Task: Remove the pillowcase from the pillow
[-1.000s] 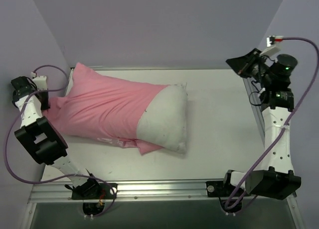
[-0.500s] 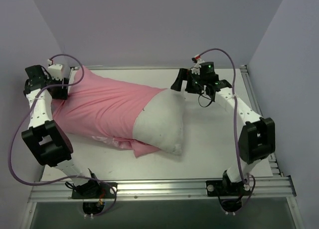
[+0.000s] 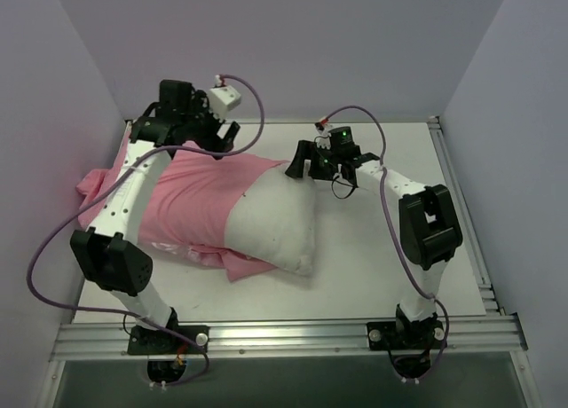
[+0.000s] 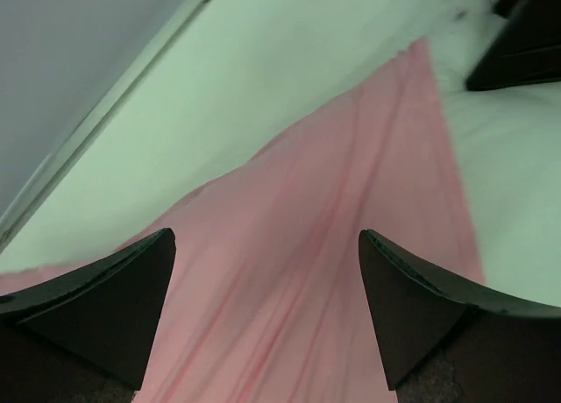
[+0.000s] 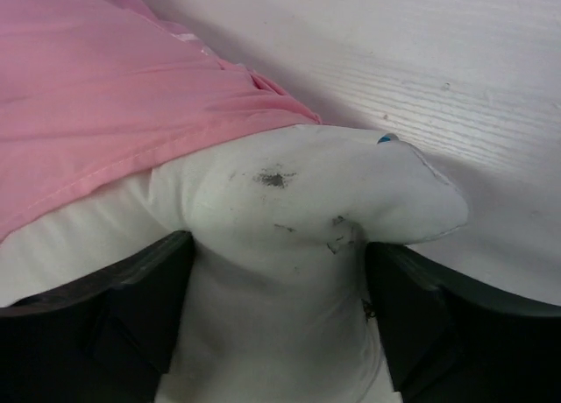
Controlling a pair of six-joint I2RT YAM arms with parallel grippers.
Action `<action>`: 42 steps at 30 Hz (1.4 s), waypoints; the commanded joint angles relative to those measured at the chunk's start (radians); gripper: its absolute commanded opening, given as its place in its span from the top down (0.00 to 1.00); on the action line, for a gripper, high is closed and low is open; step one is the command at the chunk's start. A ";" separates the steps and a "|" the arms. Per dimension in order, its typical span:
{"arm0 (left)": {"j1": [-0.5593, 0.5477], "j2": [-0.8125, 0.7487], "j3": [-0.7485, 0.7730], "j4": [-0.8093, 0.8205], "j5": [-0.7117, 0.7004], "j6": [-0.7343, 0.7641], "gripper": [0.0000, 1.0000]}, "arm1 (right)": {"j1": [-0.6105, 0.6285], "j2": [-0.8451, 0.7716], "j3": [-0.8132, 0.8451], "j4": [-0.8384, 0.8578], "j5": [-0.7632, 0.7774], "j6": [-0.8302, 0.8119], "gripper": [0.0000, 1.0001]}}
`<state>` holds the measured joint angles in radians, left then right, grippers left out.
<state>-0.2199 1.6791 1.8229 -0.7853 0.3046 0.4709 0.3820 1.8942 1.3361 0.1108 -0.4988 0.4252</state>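
Observation:
The pink pillowcase (image 3: 177,200) covers the left part of the off-white pillow (image 3: 275,226), whose right end is bare. My left gripper (image 3: 226,144) hovers open over the case's far edge. In the left wrist view, creased pink pillowcase (image 4: 289,272) lies below and between the spread fingers (image 4: 131,307). My right gripper (image 3: 302,170) sits at the pillow's far corner. In the right wrist view both fingers (image 5: 421,315) are wide open on either side of the pillow's corner, not yet pinching it. The pillowcase hem (image 5: 105,105) lies just left of that corner.
The white table (image 3: 382,222) stretches to the right of the pillow. Purple walls close in on the left, back and right. A metal rail (image 3: 284,337) runs along the near edge. A loose pink flap (image 3: 244,266) sticks out under the pillow's near side.
My left arm swung from the pillowcase's left end to its far edge and opened. My right arm came in from the right onto the pillow's far corner. The pillow shifted slightly left.

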 commanded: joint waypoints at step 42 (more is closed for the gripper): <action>-0.013 0.550 0.340 -0.005 -0.308 -0.325 0.98 | 0.117 -0.653 -0.236 0.058 -0.073 -0.048 1.00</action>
<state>-0.3382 2.1818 2.1464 -0.8879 0.1421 0.1329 0.5285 1.3907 1.0821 0.1303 -0.4522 0.3355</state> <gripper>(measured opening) 0.035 0.137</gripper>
